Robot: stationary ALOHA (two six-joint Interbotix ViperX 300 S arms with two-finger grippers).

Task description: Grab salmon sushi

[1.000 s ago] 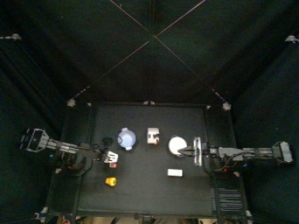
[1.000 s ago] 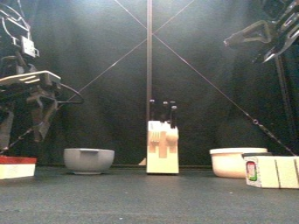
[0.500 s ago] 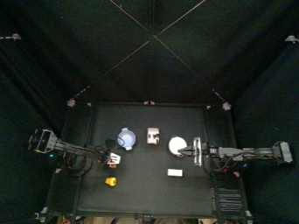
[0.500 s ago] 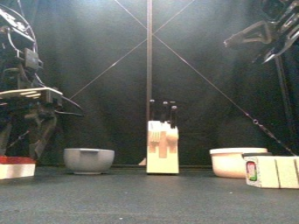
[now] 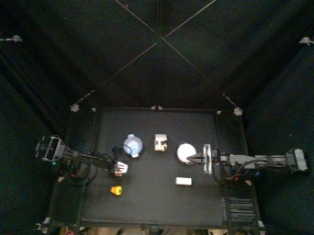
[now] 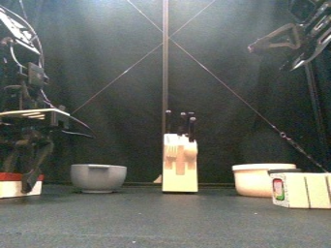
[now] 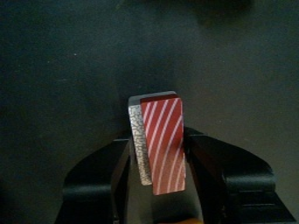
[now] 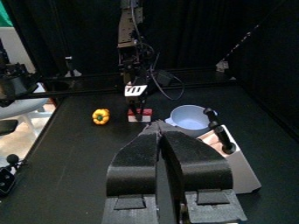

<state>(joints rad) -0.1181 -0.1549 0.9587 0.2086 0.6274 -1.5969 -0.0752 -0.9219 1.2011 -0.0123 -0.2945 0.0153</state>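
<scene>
the salmon sushi (image 7: 163, 140) lies on the table's left side, between the jaws of the left gripper (image 7: 160, 171), which are now clamped on it. a grip off-centre could tip or squirt it out. the right gripper (image 8: 163, 156) rests shut, well apart.

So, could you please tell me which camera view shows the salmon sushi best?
The left wrist view: the salmon sushi fills the frame between the left jaws, stripes clear. The front view shows it edge-on at the frame's left; the top and right wrist views show only specks.
</scene>
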